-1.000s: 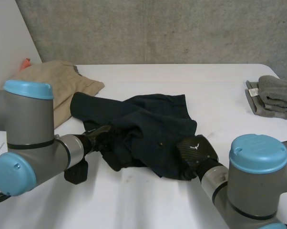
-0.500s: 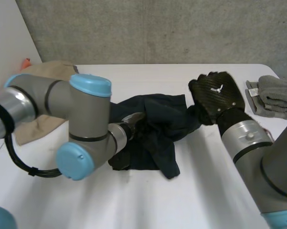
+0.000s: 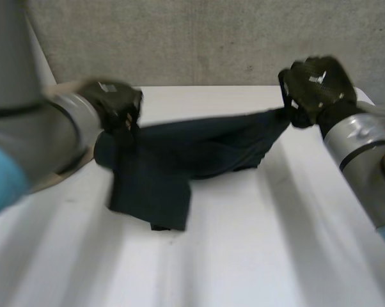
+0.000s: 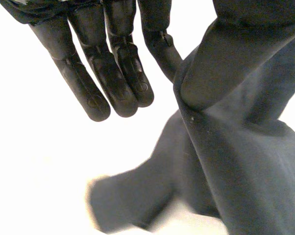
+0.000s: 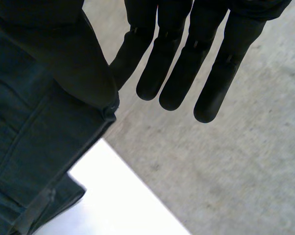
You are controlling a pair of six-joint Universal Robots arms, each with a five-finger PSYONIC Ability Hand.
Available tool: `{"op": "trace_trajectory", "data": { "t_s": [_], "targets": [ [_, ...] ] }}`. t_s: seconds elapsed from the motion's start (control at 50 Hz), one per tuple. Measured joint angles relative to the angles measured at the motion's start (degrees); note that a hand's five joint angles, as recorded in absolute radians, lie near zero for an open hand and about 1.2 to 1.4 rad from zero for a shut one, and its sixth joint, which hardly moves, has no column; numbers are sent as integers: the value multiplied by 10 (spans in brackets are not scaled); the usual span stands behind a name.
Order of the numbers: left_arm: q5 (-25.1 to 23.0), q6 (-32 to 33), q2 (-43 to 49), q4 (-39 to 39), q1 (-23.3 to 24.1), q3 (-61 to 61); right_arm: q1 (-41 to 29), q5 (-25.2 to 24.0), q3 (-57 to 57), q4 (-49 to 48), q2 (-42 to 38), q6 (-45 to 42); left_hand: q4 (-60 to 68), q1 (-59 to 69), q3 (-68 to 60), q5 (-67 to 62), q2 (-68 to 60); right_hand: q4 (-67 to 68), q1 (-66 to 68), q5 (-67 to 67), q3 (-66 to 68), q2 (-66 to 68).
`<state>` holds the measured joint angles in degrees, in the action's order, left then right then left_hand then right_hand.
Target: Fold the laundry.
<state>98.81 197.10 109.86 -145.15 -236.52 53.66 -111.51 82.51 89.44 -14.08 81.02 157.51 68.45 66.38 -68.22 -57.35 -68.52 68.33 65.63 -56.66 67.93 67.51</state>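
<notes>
**Holding a dark garment taut above the table**

Stretched between both hands, the dark navy garment [image 3: 180, 153] hangs as a long, sagging band over the far half of the white table [image 3: 275, 243]. Its upper edge runs almost straight from one hand to the other. Below the left end a broad flap drops in soft folds, and its lower end reaches the tabletop left of the middle. The cloth looks like a matte woven fabric; the right wrist view shows flat stitched seams and a folded band along it.

The left hand [image 3: 116, 105] is raised near the tabletop's far left corner. In the left wrist view most of its smooth, black, rod-like fingers [image 4: 120, 73] hang straight and bare. The one nearest the cloth bends towards the thumb, which is draped in the fabric, so the garment is pinched at that end.

The right hand [image 3: 314, 86] is raised near the far right corner, in front of the rough grey concrete wall [image 3: 199, 38]. In the right wrist view its fingers [image 5: 179, 63] point straight out, clear of the cloth. The thumb presses down on a bunched corner of the garment, and the nearest finger goes behind it, clamping the fabric there.

The left arm [image 3: 26, 147], grey with a light-blue cap, fills the near left of the head view.
</notes>
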Motion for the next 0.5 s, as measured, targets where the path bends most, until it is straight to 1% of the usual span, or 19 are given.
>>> {"op": "trace_trajectory", "data": {
  "t_s": [0.02, 0.08, 0.12, 0.16, 0.22, 0.3, 0.32, 0.36, 0.44, 0.5],
  "targets": [
    [0, 34, -23, -4, -2, -3, 2, -3, -12, 9, 6, 3, 0, 0, 0, 0, 0, 0, 0, 0, 0, 0],
    [0, 105, -80, -29, -4, -20, 3, -7, -45, 34, 23, 14, 1, 0, -1, 0, 0, 0, 0, 0, 1, 0],
    [0, 135, -107, -47, -3, -33, 3, -9, -70, 51, 32, 26, 2, 0, -1, 0, 0, 0, 0, 0, 1, 0],
    [-3, 174, -141, -79, -1, -64, 3, -11, -119, 83, 47, 53, 2, 0, -1, 0, 0, 0, 0, 0, 1, 0],
    [-8, 202, -159, -104, 3, -106, 5, -15, -178, 116, 58, 91, 2, 0, -1, 0, -1, 0, 0, -6, 1, 0],
    [-15, 223, -153, -112, 5, -156, 10, -20, -240, 145, 59, 134, 2, 0, -1, 0, -1, 0, 0, -8, 1, 0],
    [-19, 231, -138, -112, 4, -182, 14, -22, -270, 157, 53, 154, 2, 0, -1, 0, -1, 0, 0, -9, 1, 0],
    [-23, 235, -120, -111, 1, -199, 17, -23, -294, 167, 41, 168, 2, 0, -2, -3, -1, 0, 0, -11, 1, 0],
    [-35, 236, -80, -121, -8, -214, 19, -21, -332, 180, 4, 185, 2, 0, -2, -3, -1, 0, 0, -12, 1, 0],
    [-56, 232, -31, -146, -19, -211, 16, -12, -349, 186, -41, 191, 2, 0, -2, -3, -2, 0, 0, -12, 1, 0]
  ]
}}
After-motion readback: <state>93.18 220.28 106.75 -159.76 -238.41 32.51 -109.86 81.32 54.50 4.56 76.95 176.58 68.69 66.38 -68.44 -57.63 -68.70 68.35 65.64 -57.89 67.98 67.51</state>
